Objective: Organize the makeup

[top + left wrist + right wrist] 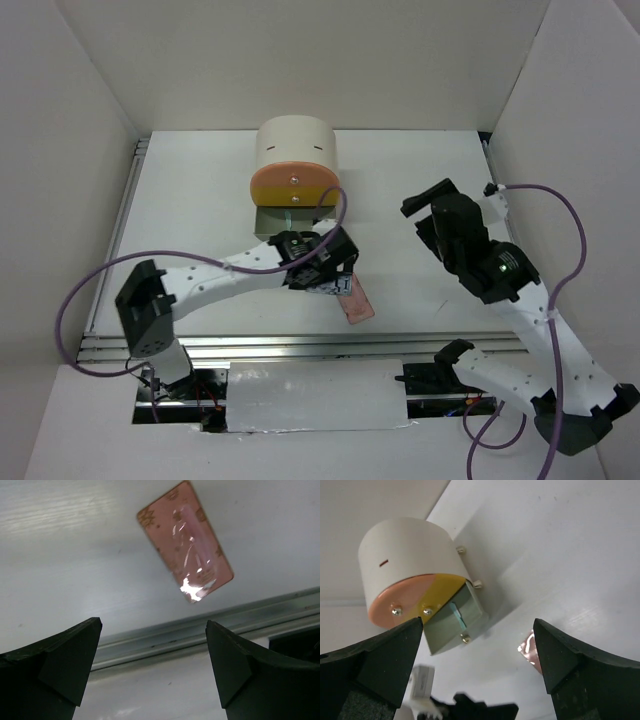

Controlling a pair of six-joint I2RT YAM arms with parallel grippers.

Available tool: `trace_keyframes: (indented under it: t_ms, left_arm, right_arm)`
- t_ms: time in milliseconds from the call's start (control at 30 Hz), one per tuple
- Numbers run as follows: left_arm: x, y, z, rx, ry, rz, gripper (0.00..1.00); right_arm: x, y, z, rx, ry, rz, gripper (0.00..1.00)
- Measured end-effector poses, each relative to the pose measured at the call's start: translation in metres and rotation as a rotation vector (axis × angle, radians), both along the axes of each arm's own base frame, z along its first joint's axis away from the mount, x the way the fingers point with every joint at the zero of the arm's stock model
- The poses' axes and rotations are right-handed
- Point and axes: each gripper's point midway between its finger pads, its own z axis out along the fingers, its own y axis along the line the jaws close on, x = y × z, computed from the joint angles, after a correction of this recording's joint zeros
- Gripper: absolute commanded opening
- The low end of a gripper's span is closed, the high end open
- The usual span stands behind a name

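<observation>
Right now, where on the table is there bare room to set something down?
Bare: the left side of the table, between the box and the left rail, and the strip from the box to the right gripper. Crowded: in front of the open drawer, where the left gripper hangs by the palette.

Drum box [295, 150] at back centre of the table [420, 200], drawer [445, 635] drawn out frontward, palette [357, 303] flat on the table before it, just behind the front rail [300, 345].

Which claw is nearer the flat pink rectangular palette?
Left. The left claw hangs open right beside the flat pink rectangular palette; the right claw sits farther off, to its right and further back.
</observation>
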Motion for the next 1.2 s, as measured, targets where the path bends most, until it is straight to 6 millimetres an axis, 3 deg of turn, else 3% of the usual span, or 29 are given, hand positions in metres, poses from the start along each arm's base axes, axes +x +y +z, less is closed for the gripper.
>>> trace_keyframes:
  t_ms: [267,400,533,733,867,967,1200]
  left_arm:
    - [0.041,-0.083,-0.039,-0.003,0.010,0.057,0.99]
    - [0.054,-0.101,-0.062,0.024,0.022,0.109,0.97]
    - [0.053,-0.097,-0.082,0.077,0.047,0.161,0.87]
    - [0.041,-0.084,-0.097,0.132,0.076,0.210,0.76]
    - [0.038,-0.081,-0.115,0.173,0.101,0.232,0.77]
    - [0.039,-0.085,-0.116,0.164,0.103,0.252,0.78]
    - [0.036,-0.090,-0.117,0.142,0.103,0.280,0.45]
  right_arm:
    - [-0.050,-0.031,0.013,-0.029,-0.034,0.045,1.00]
    - [-0.065,-0.033,0.023,-0.020,-0.072,0.089,1.00]
    - [-0.073,-0.034,0.028,-0.025,-0.092,0.123,1.00]
    - [-0.080,-0.033,0.032,-0.049,-0.110,0.173,1.00]
    - [-0.082,-0.030,0.031,-0.074,-0.109,0.211,1.00]
    - [-0.083,-0.028,0.030,-0.089,-0.108,0.238,1.00]
    - [-0.088,-0.026,0.038,-0.106,-0.138,0.281,1.00]
